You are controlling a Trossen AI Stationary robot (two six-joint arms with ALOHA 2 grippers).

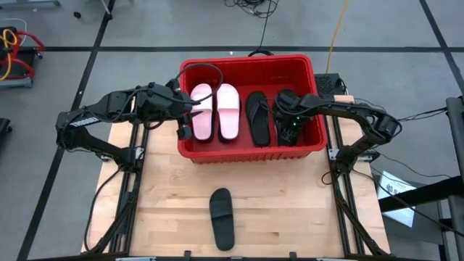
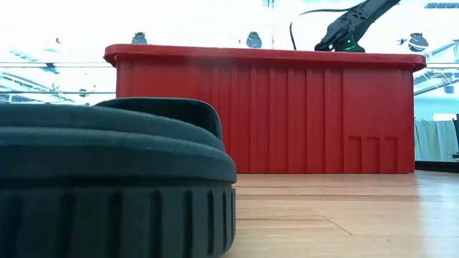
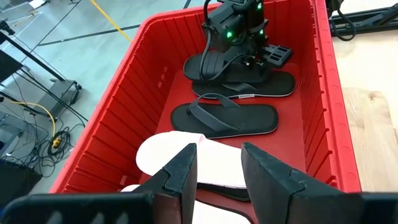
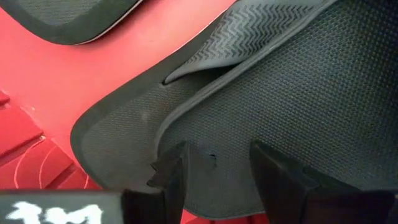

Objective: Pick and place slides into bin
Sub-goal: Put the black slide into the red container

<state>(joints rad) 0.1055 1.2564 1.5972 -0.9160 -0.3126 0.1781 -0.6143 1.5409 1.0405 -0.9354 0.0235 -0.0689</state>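
Right claw [image 4: 214, 180] apart over flip-flop [image 4: 280, 106] in crate [image 1: 250, 152], right-centre; left claw [image 3: 217, 174] apart. Risk: snagging strap on lift-out.

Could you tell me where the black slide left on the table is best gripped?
Probably its raised band: the black slide lies flat, sole down, on the table, so coming from above with the jaws across that arched band looks best.

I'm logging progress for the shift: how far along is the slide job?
Done: the pink pair and a black flip-flop lie in the red bin. In hand: the right gripper, fingers open, sits over another flip-flop inside. Left: one black slide on the table.
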